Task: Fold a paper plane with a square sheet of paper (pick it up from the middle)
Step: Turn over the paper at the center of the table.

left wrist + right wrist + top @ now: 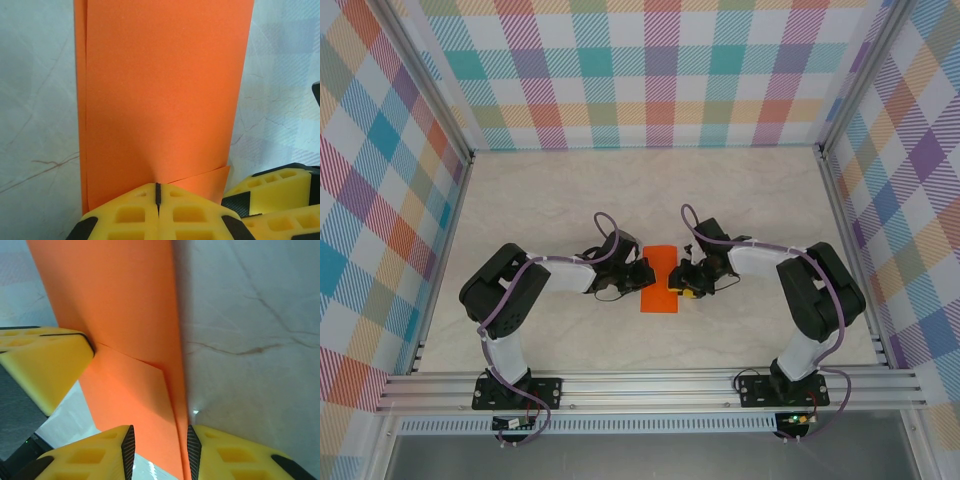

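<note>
Top external view: a thin, bright orange sheet of paper (658,295), folded into a narrow rectangle, is seen lying on the pale marbled tabletop (570,200) between the two pincers. The left pincer (642,275) is placed at one long edge and the right pincer (682,284) at the other. The long axis of the strip is laid crosswise to the line joining the pincers, with one short end turned toward the arm bases and the other toward the back wall.

From the left wrist, the left pincer (157,192) is shown closed, its yellow fingertips pressed together with no gap. The orange sheet of paper (160,90) runs straight away from those tips, and two stacked layers can be made out along its left side. Whether a layer is nipped between the tips cannot be told. A slanted lower flap (205,182) is exposed just right of the tips, and the right pincer's yellow fingers (280,200) are seen beyond it.

From the right wrist, the right pincer (160,440) is shown with its jaws parted, and a long edge of the orange sheet of paper (125,305) is passed through the gap. The same flap (130,390) lies just ahead of the jaws. A yellow finger (45,365) of the left pincer is set against the sheet further left.
</note>
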`<action>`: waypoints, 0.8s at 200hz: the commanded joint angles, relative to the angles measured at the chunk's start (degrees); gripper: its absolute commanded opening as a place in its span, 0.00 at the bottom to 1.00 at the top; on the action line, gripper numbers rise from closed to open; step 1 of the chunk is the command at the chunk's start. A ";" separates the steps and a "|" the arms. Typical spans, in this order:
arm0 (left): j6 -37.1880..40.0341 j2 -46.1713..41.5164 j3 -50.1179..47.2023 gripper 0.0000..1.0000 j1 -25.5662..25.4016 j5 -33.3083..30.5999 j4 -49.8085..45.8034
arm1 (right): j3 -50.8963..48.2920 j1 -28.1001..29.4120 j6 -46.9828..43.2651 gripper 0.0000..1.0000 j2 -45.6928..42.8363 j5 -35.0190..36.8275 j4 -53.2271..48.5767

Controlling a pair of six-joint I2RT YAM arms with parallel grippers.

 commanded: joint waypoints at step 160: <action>0.49 -1.47 -0.06 0.04 -0.03 -0.58 -3.05 | -0.69 0.30 0.60 0.38 1.13 -2.94 2.47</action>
